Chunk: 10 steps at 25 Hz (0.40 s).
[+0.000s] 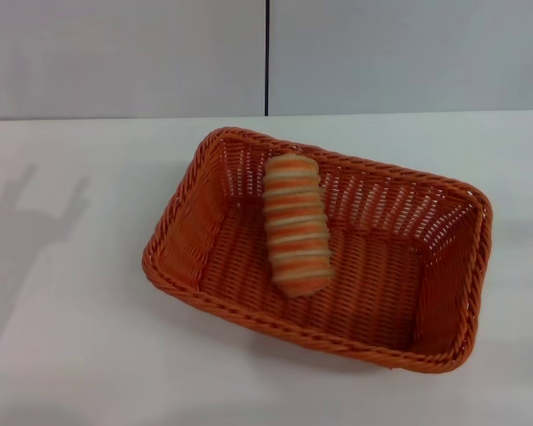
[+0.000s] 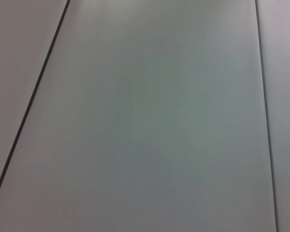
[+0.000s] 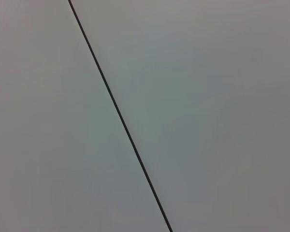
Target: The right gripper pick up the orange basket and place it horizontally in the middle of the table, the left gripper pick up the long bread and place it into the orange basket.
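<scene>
From the head camera, the large orange woven wicker basket (image 1: 249, 257) sits mid-table on the plain white tabletop (image 1: 71, 355), the small striped cream-and-orange bread roll (image 1: 297, 223) lying inside; both placements look finished. Neither gripper appears here. Both wrist cameras show only pale panelled wall, so neither pincer's opening can be told.

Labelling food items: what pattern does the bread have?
The bread has cream and orange-brown crosswise stripes, shown best in the head view.
</scene>
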Available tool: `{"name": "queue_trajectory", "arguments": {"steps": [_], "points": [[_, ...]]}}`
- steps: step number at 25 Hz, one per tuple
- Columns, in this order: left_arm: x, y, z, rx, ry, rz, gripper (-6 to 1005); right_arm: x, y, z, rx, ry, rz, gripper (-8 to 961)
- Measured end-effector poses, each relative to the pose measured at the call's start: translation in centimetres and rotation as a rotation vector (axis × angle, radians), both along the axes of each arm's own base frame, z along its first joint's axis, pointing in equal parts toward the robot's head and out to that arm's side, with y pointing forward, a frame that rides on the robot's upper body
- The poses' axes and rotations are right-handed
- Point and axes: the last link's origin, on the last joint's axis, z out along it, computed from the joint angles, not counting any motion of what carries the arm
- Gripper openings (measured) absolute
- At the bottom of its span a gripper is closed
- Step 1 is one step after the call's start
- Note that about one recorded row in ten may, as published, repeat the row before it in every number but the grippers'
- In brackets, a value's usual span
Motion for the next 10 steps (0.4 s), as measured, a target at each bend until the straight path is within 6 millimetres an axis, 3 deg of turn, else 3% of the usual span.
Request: {"name": "queue_trajectory", "arguments": {"steps": [10], "points": [[0.05, 0.07, 0.00, -0.001, -0.001, -0.002, 800, -0.06, 0.04, -0.16, -0.003, 0.007, 0.001, 541]]}}
